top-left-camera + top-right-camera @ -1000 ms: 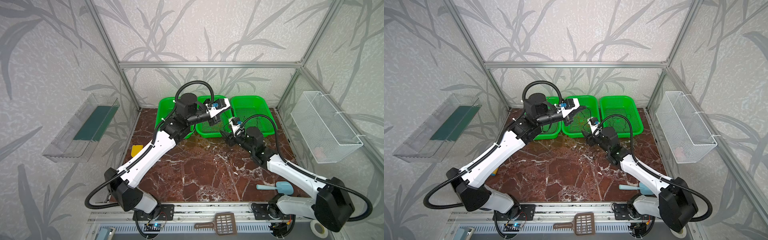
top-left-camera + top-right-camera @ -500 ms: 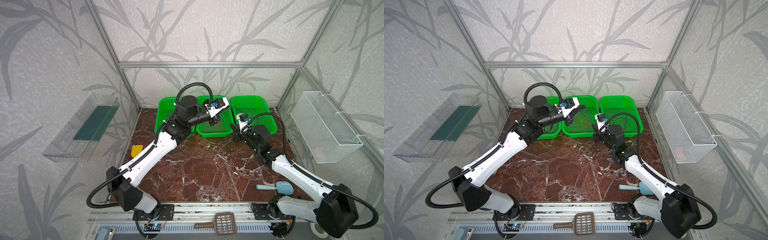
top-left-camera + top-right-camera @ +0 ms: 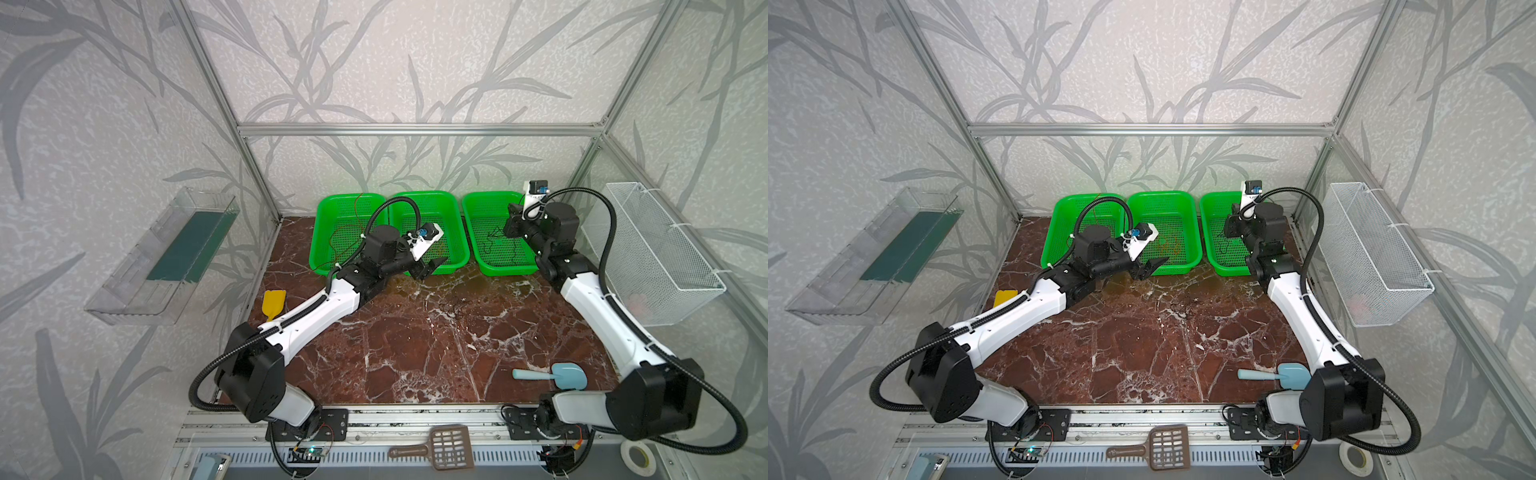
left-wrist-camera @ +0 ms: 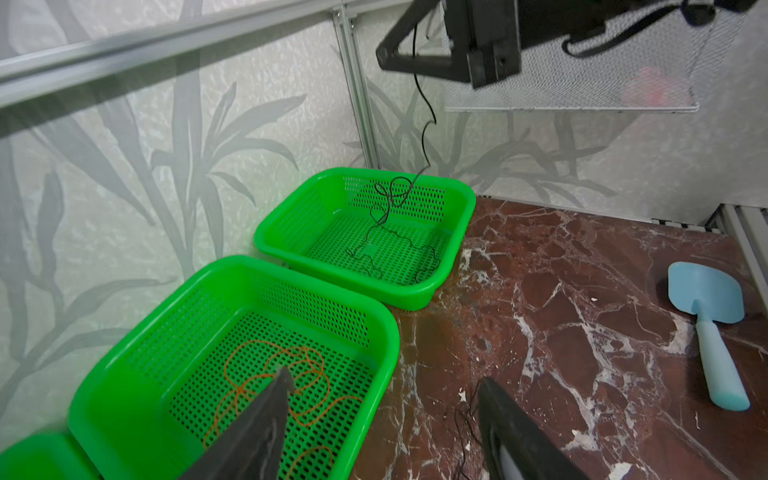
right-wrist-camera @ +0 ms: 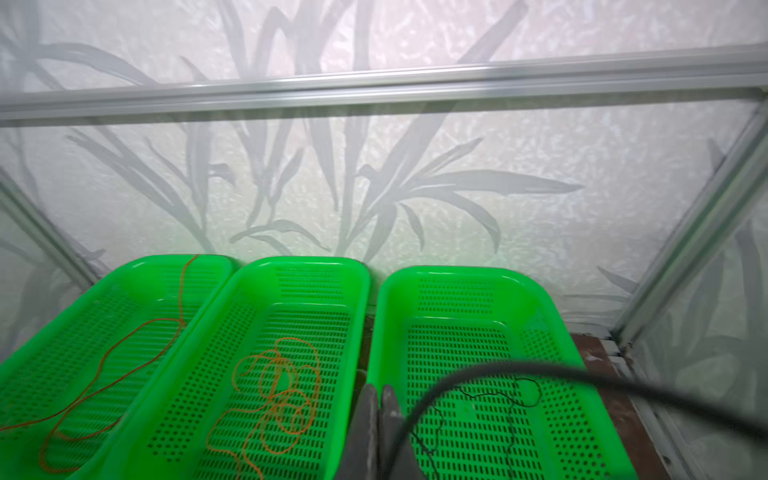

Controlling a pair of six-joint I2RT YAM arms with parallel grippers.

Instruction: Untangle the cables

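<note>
So, left gripper (image 3: 432, 266): jaws wide apart over middle basket's (image 3: 419, 194) front rim
Right gripper (image 4: 384, 60): pinched shut on black cable (image 4: 423, 139), above right basket (image 3: 505, 270)
Black cable: dangles, rest lies in that basket
Orange cable (image 5: 282, 374): middle basket
Red-brown cable (image 5: 181, 295): left basket (image 3: 345, 196), climbing its back rim
Table (image 3: 415, 353): wide marble stretch between arms

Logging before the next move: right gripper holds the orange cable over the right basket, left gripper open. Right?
Wrong colour: the right gripper pinches the black cable, not orange; the left wrist view shows it hanging into the right basket. The left gripper is open, as said.
</note>
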